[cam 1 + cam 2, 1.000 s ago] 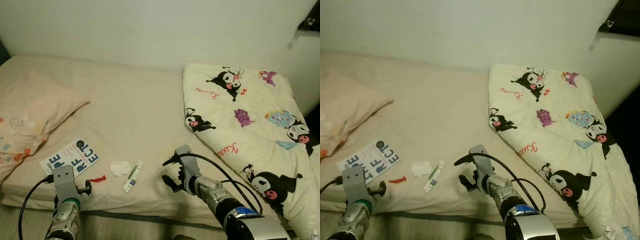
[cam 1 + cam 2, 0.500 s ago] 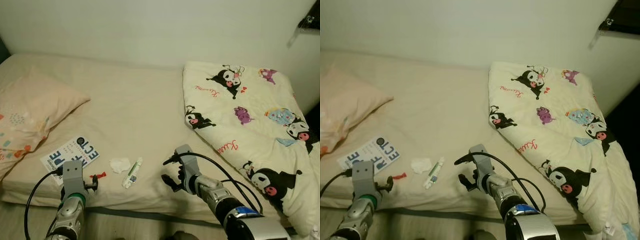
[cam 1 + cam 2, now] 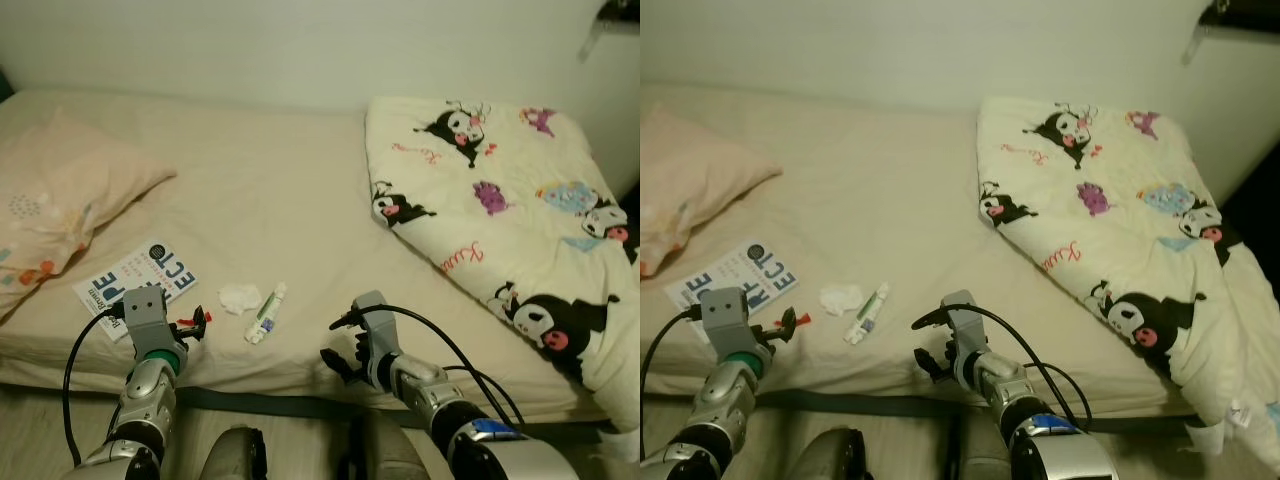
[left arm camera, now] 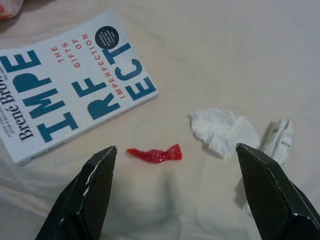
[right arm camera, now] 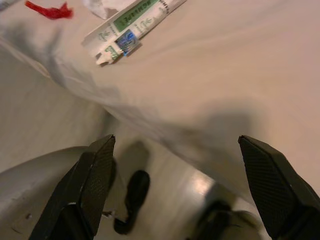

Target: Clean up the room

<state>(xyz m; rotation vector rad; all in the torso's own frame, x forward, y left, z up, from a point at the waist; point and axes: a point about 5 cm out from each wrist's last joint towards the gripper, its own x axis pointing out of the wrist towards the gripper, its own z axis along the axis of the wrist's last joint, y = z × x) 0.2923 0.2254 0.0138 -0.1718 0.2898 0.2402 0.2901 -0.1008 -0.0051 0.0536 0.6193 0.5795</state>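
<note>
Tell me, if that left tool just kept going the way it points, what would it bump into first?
Most likely the red wrapper on the bed sheet: it lies between the open fingers of the left tool. The book lies off to one side, the crumpled tissue to the other. Depth is hard to judge.

You are looking down at a bed (image 3: 290, 200) that is wearing a plain cream sheet and running right up against a bare pale wall (image 3: 300, 45), with soft, dim indoor light falling evenly over it. A peach pillow (image 3: 60, 215) is lying at your left end of the bed, and a cream quilt (image 3: 500, 210) printed with black-and-white cartoon figures is spreading over the right side and hanging off the edge. Below the mattress a pale floor (image 3: 890, 440) is showing.
</note>
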